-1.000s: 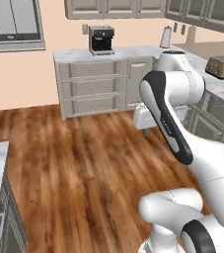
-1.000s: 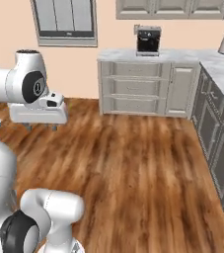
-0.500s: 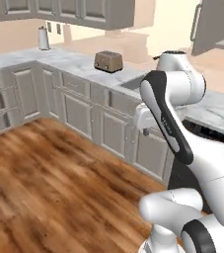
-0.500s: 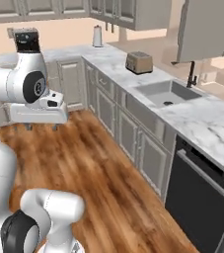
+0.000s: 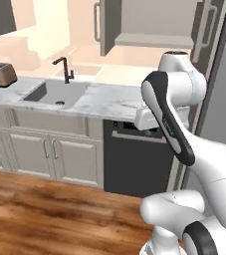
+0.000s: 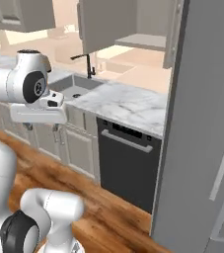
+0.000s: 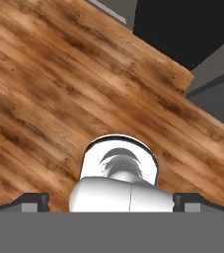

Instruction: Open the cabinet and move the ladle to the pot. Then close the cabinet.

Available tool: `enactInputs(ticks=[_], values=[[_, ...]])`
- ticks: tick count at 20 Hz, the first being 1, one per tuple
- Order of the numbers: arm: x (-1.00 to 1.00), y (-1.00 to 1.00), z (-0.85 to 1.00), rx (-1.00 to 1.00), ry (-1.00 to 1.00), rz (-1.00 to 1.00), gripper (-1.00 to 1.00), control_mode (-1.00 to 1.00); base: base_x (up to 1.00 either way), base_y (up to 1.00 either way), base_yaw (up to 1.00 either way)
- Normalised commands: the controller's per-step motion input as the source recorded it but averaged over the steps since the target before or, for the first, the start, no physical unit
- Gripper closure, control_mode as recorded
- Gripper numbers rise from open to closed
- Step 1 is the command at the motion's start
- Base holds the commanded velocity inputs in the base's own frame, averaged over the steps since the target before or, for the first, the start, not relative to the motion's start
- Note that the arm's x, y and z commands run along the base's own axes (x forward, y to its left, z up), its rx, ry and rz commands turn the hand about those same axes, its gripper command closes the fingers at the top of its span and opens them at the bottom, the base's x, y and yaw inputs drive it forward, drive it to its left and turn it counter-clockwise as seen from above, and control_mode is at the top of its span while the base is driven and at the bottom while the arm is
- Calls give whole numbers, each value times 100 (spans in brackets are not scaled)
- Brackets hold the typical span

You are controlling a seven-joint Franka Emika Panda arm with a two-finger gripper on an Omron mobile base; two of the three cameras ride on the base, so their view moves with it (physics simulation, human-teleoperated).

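Cabinet (image 5: 139, 20) in beige-grey hangs on the wall over the counter (image 5: 104, 97), at about twelve o'clock from the hand (image 7: 111, 201) in the left base view. It is partly open as far as I can tell, and its bar handle (image 5: 97, 22) runs vertically. The hand is released, fingertips wide apart with nothing between them, and it points down at the wooden floor (image 7: 59, 74), well apart from the door. My judgement: the hand must rise and tip forward, jaws set across that upright bar.
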Motion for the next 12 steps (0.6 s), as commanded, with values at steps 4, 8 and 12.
enactInputs(ticks=[4,8,12], values=[[0,0,0,0,0,0,-100,100,9,10,-59],[0,0,0,0,0,0,-100,100,44,34,-19],[0,0,0,0,0,0,-100,100,68,24,-9]])
